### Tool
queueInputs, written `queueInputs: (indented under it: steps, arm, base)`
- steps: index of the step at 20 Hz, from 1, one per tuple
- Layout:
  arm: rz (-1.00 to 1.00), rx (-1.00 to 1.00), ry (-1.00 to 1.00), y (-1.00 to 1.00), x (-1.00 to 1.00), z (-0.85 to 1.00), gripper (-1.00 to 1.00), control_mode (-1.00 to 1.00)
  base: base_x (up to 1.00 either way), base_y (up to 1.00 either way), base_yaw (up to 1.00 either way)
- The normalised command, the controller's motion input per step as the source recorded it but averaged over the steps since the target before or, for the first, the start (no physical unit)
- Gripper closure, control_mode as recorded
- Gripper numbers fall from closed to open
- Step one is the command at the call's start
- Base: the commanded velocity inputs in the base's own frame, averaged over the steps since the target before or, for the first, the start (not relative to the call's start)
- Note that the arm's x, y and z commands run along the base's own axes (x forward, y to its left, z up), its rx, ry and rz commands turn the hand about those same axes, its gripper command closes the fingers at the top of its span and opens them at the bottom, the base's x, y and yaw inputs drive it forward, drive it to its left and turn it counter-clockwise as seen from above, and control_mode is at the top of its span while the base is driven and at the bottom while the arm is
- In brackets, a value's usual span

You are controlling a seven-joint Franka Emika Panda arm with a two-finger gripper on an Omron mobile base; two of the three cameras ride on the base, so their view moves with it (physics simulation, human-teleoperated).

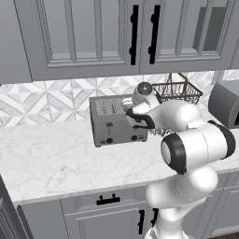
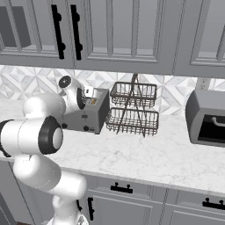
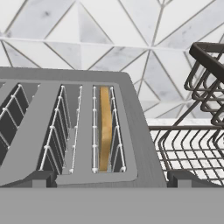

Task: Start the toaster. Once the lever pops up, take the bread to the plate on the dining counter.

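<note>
One toaster [image 1: 117, 120], brushed grey, four slots, stood on the white marble worktop [image 1: 51, 158] against the patterned tile backsplash [image 1: 46, 100]. Front face carried two black levers and two black knobs, facing out toward the base.

One bread [image 3: 104, 127] slice, tan-golden, sat upright on edge in the slot nearest the toaster's right end, top crust roughly level with the slot rim. Its long axis ran front to back along the slot, straight away from the hand camera.

One gripper [image 3: 107, 178], released, jaws at full spread and holding nothing. It hovered just above the toaster's right end, fingertips [image 3: 39, 178] straddling that slot at its near end, apart from the metal. The slice lay directly ahead of and below the jaws, in line with the gap between them. Judged: the levers were on the front face, below and on the near side of the hand, so starting the toaster would call for a drop down the front, not a reach into the slot.

One two-tier dark wire basket [image 2: 132, 110], just beside the toaster on its right. One larger grey box appliance [image 2: 206, 116], further right, well apart.

Room: grey panelled wall cabinets [image 1: 93, 37] above, grey base cabinets with black handles below.
</note>
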Motion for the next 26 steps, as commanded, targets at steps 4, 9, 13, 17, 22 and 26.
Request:
queueInputs:
  steps: [4, 9, 13, 17, 22, 26]
  arm:
    - [0.00, 0.00, 0.00, 0.00, 0.00, 0.00, -1.00, -1.00]
    - [0.00, 0.00, 0.00, 0.00, 0.00, 0.00, -1.00, -1.00]
    - [0.00, 0.00, 0.00, 0.00, 0.00, 0.00, -1.00, -1.00]
    - [0.00, 0.00, 0.00, 0.00, 0.00, 0.00, -1.00, -1.00]
    - [0.00, 0.00, 0.00, 0.00, 0.00, 0.00, -1.00, -1.00]
    - [0.00, 0.00, 0.00, 0.00, 0.00, 0.00, -1.00, -1.00]
  base:
    - [0.00, 0.00, 0.00]
    - [0.00, 0.00, 0.00]
    - [0.00, 0.00, 0.00]
    - [0.00, 0.00, 0.00]
    - [0.00, 0.00, 0.00]
    - [0.00, 0.00, 0.00]
